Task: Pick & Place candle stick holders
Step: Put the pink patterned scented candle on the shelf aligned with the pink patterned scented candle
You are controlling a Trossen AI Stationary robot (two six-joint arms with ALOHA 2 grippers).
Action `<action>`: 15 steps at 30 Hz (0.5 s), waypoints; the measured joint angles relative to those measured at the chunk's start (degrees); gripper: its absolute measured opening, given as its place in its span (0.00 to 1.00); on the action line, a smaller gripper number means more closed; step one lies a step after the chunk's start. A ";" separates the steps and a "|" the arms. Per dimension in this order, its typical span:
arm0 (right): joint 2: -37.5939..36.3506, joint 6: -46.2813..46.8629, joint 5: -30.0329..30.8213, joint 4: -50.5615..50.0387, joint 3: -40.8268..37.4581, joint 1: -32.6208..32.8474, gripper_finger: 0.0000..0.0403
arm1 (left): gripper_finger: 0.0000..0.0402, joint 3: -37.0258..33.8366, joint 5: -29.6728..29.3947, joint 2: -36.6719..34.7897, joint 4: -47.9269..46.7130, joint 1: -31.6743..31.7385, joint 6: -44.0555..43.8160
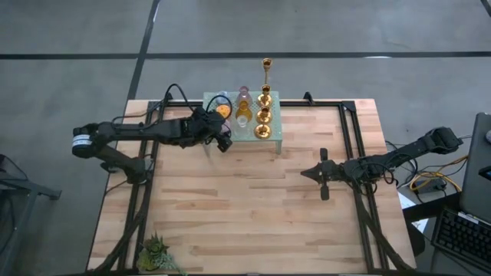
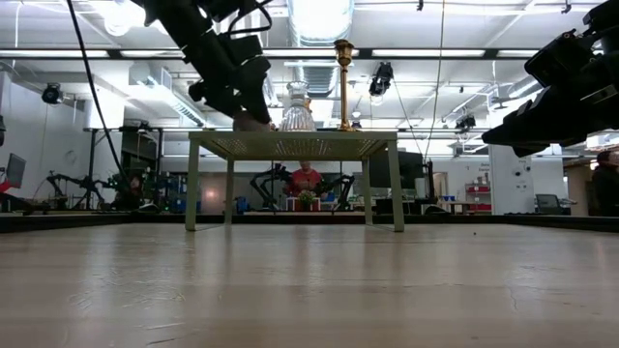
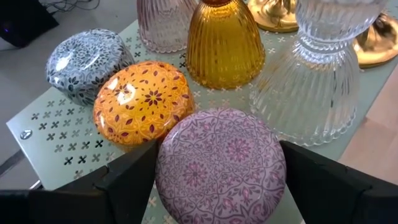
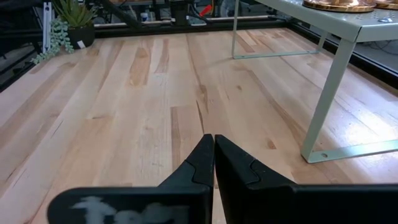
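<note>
The mint-green perforated stand [image 1: 274, 142] is at the table's far middle. On it stand gold candlesticks [image 1: 263, 115], one of them tall [image 2: 342, 82], plus pink [image 3: 165, 25], amber [image 3: 224, 43] and clear [image 3: 311, 93] ribbed glass holders. Squat patterned blue-grey [image 3: 87, 59] and orange [image 3: 143, 102] holders stand there too. My left gripper [image 1: 222, 141] is at the stand's near left corner, open around a squat purple patterned holder [image 3: 221, 162]. My right gripper [image 1: 307, 173] is shut and empty above the table's right half. My left gripper has the purple holder's round side wall [image 3: 166, 177] between its two fingers [image 3: 127, 177], one on each opposite side. The fingers slant down from the table's left. The holder stays upright, its patterned top up, at the level of the stand's top [image 2: 253, 123]. I cannot tell whether it is lifted clear.
The orange holder touches or nearly touches the purple one, and the clear glass holder stands close on its other side. A small spiky green plant [image 1: 157, 253] sits at the table's near left corner. Bare wood [image 4: 143, 112] lies between the stand and the near edge.
</note>
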 joint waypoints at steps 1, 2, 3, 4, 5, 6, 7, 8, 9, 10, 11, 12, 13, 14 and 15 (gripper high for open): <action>0.00 0.00 0.01 0.00 0.00 0.01 0.02 | 0.81 -0.03 0.01 0.00 -0.01 0.00 0.00; 0.00 0.00 -0.01 0.00 0.00 0.01 0.02 | 0.81 -0.07 0.02 0.00 -0.06 0.00 0.00; 0.00 0.00 0.00 0.00 0.00 -0.01 0.02 | 0.81 -0.07 0.04 0.00 -0.11 0.00 0.00; 0.00 0.00 -0.01 0.00 0.00 -0.01 0.02 | 0.82 -0.09 0.09 0.00 -0.11 0.00 0.00; 0.00 0.00 0.01 0.00 0.00 -0.01 0.02 | 0.82 -0.10 0.20 0.00 -0.19 0.00 0.00; 0.00 0.00 0.01 0.00 0.00 -0.01 0.02 | 0.83 -0.12 0.22 0.00 -0.42 0.00 0.00; -0.02 0.00 0.01 0.00 0.00 -0.01 0.02 | 0.83 -0.18 0.22 0.00 -0.60 0.00 -0.05; 0.00 0.00 0.01 0.00 0.00 0.00 0.02 | 0.84 -0.20 0.22 0.02 -0.66 0.00 -0.18; 0.00 0.00 0.00 0.00 0.00 -0.01 0.02 | 0.85 -0.22 -0.07 0.04 -0.72 0.00 -0.39; 0.00 0.00 -0.01 0.00 0.00 0.00 0.02 | 0.86 -0.22 -0.44 0.04 -0.79 0.00 -0.46; -0.01 0.00 0.01 0.00 0.00 -0.01 0.02 | 0.87 -0.22 -0.62 0.04 -0.79 0.00 -0.49; 0.00 0.00 0.01 0.00 0.00 0.00 0.02 | 0.89 -0.22 -0.72 0.04 -0.77 0.00 -0.63; -0.01 0.00 0.00 0.00 0.00 -0.01 0.02 | 0.91 -0.22 -0.75 0.04 -0.75 0.00 -0.91; 0.00 0.00 -0.01 0.00 0.00 -0.01 0.02 | 0.93 -0.22 -0.76 0.04 -0.74 0.00 -0.96; -0.01 0.00 -0.01 0.00 0.00 0.00 0.02 | 0.96 -0.22 -0.76 0.04 -0.76 0.00 -0.98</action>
